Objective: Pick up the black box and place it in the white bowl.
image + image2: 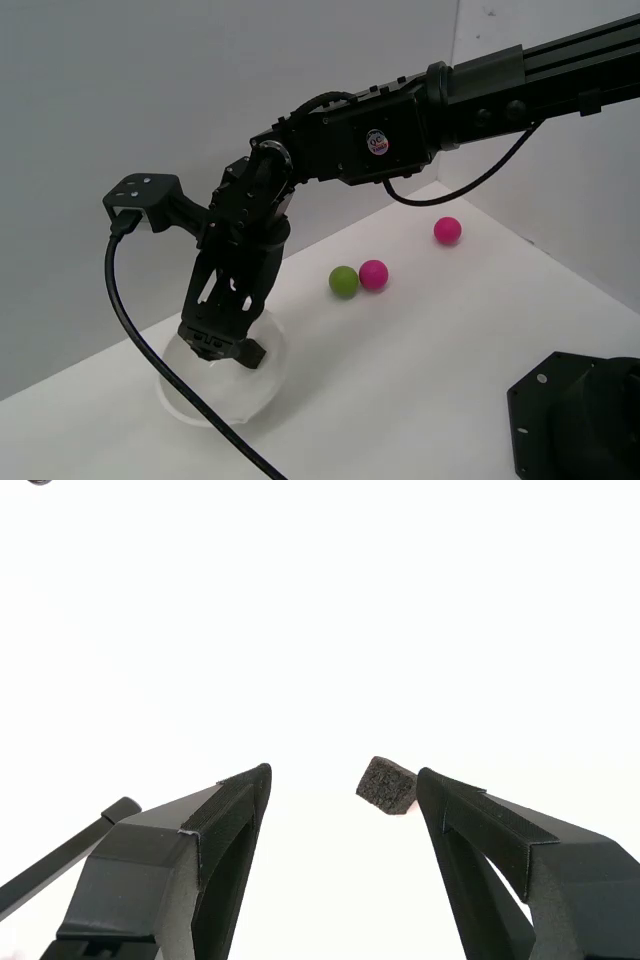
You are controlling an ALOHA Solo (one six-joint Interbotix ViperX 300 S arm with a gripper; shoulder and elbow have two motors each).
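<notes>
In the wrist view the black box (386, 784), a tiny matte cube, lies tilted on a bright white surface. It sits between my fingers, close beside one fingertip (440, 795) and well apart from the other. My gripper (343, 775) is open. In the exterior view the gripper (222, 352) points down into the white bowl (255, 398) at the exterior view's left. The box shows there, just right of the fingertips. The white glare in the wrist view shows no bowl rim.
A green ball (343, 281) and a pink ball (373, 274) touch each other on the white table behind the bowl. Another pink ball (447, 230) lies farther back. A black base plate (580, 415) fills the exterior view's lower right. A black cable (135, 330) hangs past the bowl.
</notes>
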